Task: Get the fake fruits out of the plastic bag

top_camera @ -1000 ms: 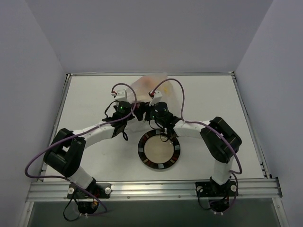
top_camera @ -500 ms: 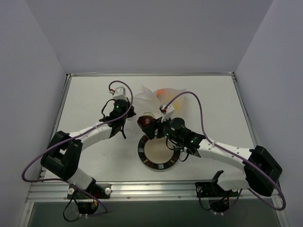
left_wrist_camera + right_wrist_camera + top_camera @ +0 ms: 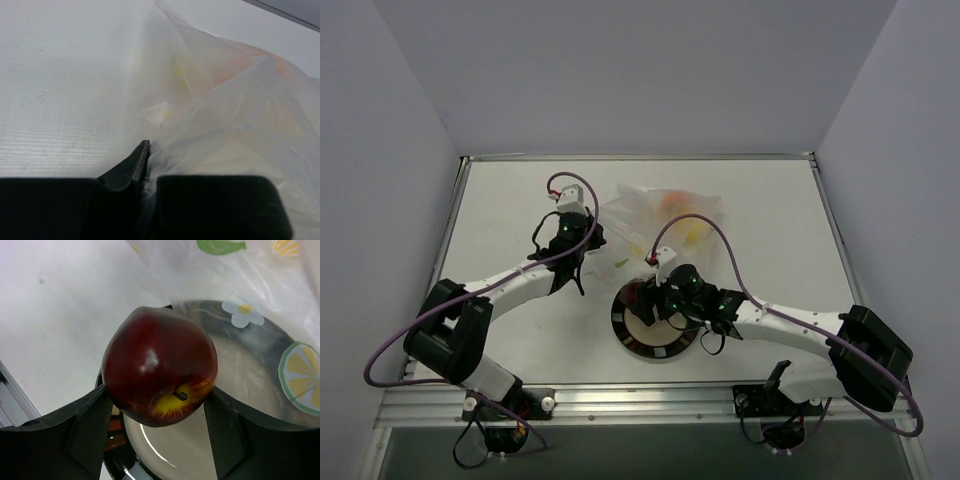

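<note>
Over plate (image 3: 665,351): fruit (image 3: 160,372) & overlapping bag (image 3: 250,310).

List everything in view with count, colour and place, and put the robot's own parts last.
dark red apple: one, dark red with a yellow patch, held over the plate
plate: one, beige with a black rim, near the middle of the table
plastic bag: one, clear with yellow and green prints, beyond the plate
orange fruit: one, orange, inside the bag
yellow fruit: one, yellow, inside the bag, blurred
table: one, white
left pincer: one, black, shut on the bag
right pincer: one, black, gripping the apple
</note>
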